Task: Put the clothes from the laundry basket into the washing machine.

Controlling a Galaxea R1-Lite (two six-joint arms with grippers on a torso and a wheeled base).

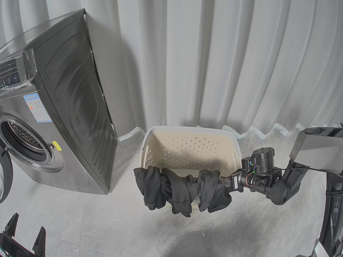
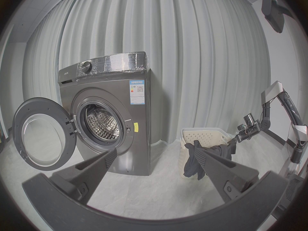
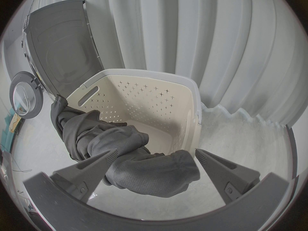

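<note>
Across the near rim of the laundry basket (image 1: 189, 128), at 6 o'clock, dark clothes (image 1: 178, 191) are hanging within reach. The right gripper (image 3: 154, 153), jaws spread, is straddling them from 4 o'clock, seemingly preparing to grasp. The left gripper (image 1: 28, 222) is hovering released at 7 o'clock.

At the left edge of the head view, the grey steel front-loading washing machine (image 1: 71, 100) is cut off, and its round door (image 1: 5, 175) is reduced to a dark sliver. The lower left corner crops the left gripper (image 1: 28, 223) to two black finger tips. Low in the centre, the dark grey garment (image 1: 182, 191) drapes over the cream plastic laundry basket (image 1: 189, 130). It hides the basket's near rim and the fingertips of the right gripper (image 1: 227, 182). The print on the blue sticker (image 1: 37, 107) is too small to read.
</note>
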